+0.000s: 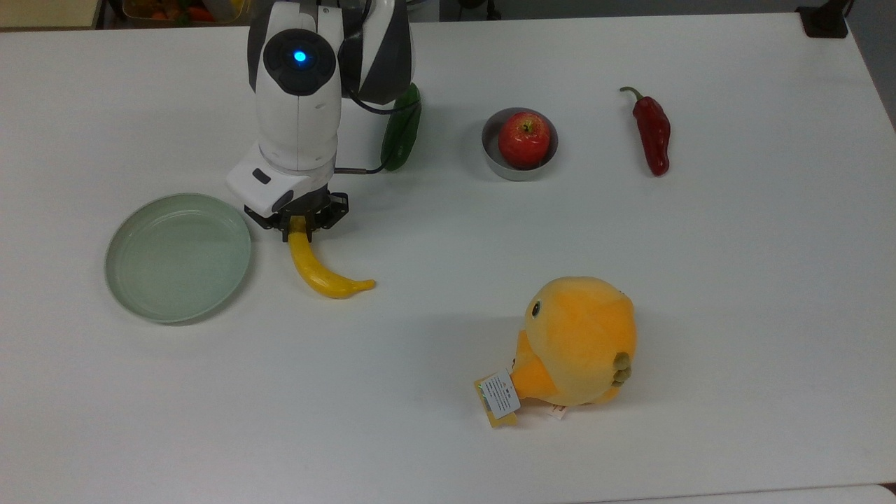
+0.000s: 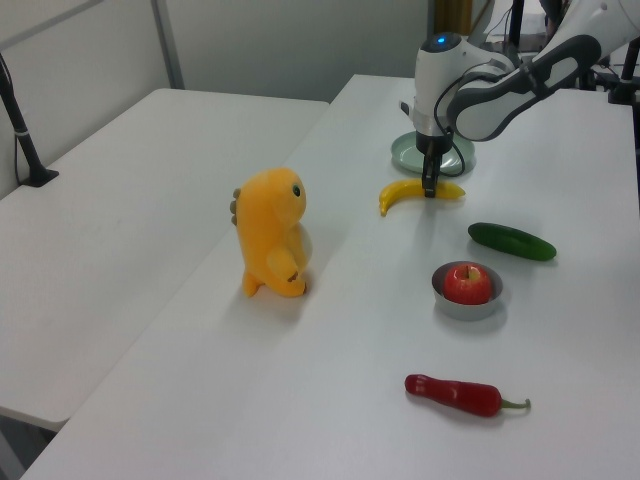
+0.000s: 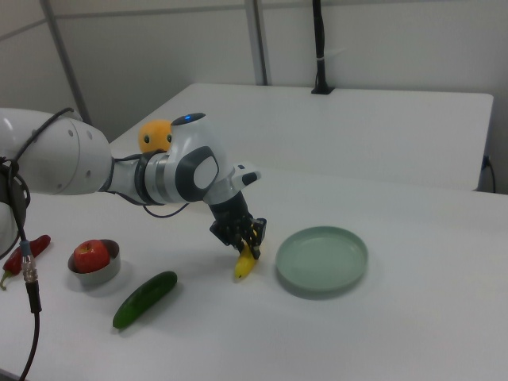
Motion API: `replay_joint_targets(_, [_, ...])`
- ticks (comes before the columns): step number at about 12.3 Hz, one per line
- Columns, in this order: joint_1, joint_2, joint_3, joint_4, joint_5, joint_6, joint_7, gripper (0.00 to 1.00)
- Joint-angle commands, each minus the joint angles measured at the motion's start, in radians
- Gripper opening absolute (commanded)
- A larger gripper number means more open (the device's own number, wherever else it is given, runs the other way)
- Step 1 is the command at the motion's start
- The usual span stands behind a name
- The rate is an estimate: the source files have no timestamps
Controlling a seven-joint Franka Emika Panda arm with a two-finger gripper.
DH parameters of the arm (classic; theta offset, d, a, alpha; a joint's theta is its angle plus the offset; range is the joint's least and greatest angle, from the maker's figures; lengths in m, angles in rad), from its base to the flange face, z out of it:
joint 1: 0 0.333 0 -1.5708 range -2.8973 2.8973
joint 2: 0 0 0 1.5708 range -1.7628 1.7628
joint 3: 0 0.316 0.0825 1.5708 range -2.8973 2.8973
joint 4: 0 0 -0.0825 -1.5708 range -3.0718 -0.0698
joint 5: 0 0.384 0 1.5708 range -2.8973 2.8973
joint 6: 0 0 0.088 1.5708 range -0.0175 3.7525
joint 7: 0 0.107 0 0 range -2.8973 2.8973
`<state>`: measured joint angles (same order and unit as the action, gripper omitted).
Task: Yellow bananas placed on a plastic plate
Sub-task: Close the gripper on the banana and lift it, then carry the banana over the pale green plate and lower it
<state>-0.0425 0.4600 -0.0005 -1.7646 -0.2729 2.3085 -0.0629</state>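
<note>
The tool seems clamped on the yellow banana's upper end, beside the plastic plate.

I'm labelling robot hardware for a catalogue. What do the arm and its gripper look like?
The arm has glossy white rounded shells with dark grey joint sections and a round black cap with a glowing blue light. A thin black cable runs beside its wrist. The gripper is black under a white housing.

Top view overhead; left, right views oblique from opposite table ends.
</note>
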Motion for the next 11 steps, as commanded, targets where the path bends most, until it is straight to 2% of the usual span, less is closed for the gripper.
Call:
replay_joint_targets(1, [-0.003,0.0,0.017,0.081,-0.003,0.009,0.047,0.01])
replay_joint_targets(4, [-0.014,-0.001,0.016,0.088,-0.003,0.011,0.052,0.01])
replay_joint_targets(11, [-0.135,-0.029,-0.003,0.12,0.034,0.011,0.046,0.01])
